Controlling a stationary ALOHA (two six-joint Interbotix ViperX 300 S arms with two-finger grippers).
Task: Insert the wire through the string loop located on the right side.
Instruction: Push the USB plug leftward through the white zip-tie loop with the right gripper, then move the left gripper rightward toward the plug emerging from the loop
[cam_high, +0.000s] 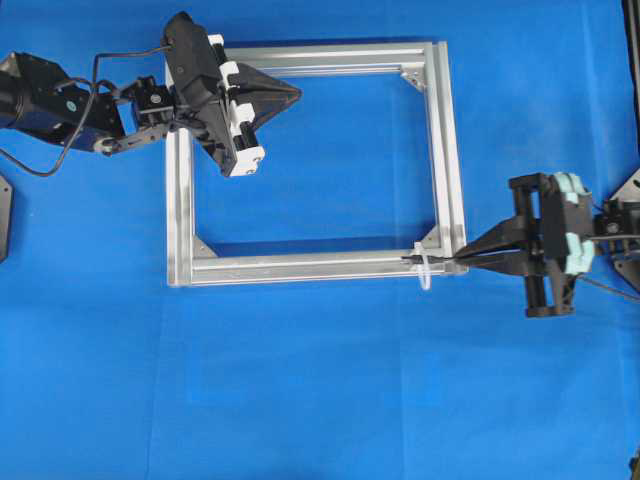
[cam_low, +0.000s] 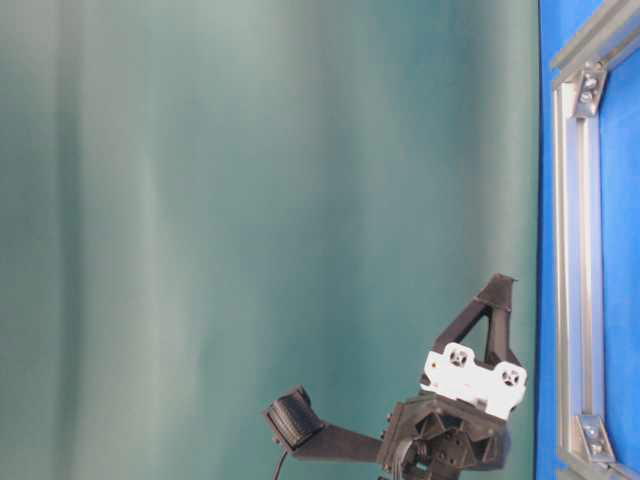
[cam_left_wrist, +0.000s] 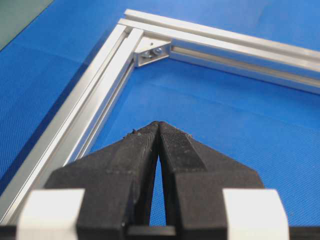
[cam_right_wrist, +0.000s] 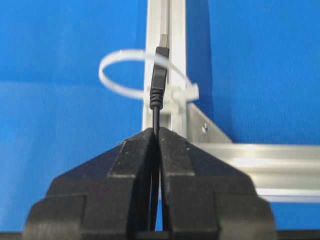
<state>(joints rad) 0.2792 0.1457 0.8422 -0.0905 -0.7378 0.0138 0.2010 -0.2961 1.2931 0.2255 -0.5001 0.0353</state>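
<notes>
Looking down from overhead, the right pincer (cam_high: 462, 259) sits at the rectangular silver aluminium frame (cam_high: 315, 267) by its near right corner, clamped on the thin black flexible wire (cam_high: 412, 258) — the left pincer (cam_high: 296, 93), pressed together and empty, hovers over the far bar. From the right wrist, the wire's plug tip (cam_right_wrist: 160, 62) stands inside the whitish translucent string loop (cam_right_wrist: 122, 72); limp and light, it is best pinched just behind the plug.

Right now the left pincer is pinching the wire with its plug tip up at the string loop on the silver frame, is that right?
Not quite: it is the right pincer, not the left, that pinches the wire with its plug tip at the string loop on the silver frame. The right wrist view shows it; the left pincer is shut on nothing.
</notes>
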